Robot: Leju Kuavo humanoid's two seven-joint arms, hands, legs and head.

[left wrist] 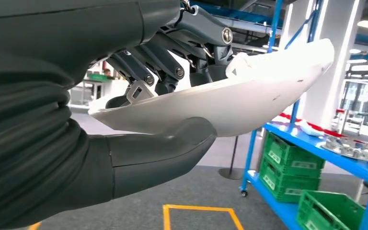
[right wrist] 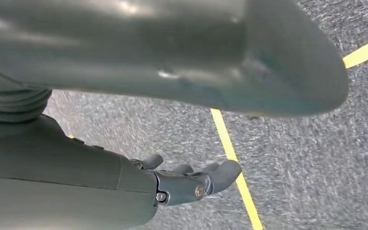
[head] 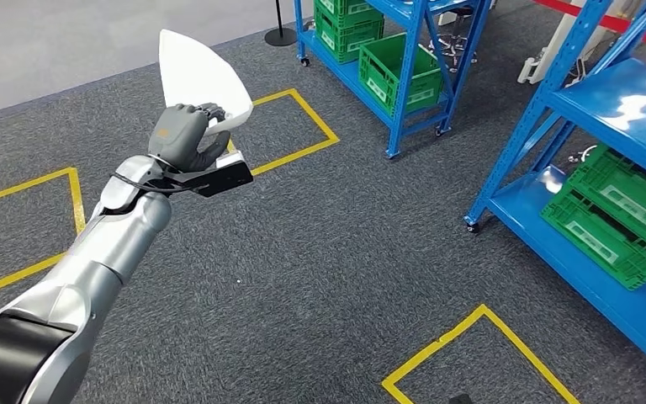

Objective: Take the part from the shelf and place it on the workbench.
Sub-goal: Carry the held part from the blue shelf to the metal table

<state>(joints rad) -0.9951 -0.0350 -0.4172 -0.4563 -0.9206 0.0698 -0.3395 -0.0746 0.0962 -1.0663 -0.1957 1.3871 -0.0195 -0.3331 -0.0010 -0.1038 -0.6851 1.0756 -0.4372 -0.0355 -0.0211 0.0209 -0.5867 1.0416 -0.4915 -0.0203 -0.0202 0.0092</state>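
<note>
Left hand [head: 187,133] holds a white, curved, pointed part [head: 195,77]

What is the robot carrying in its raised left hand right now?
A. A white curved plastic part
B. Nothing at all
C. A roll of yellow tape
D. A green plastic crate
A. The left hand grips a white curved part, held up above the grey carpet, while the green crates sit on the blue shelves.
</note>
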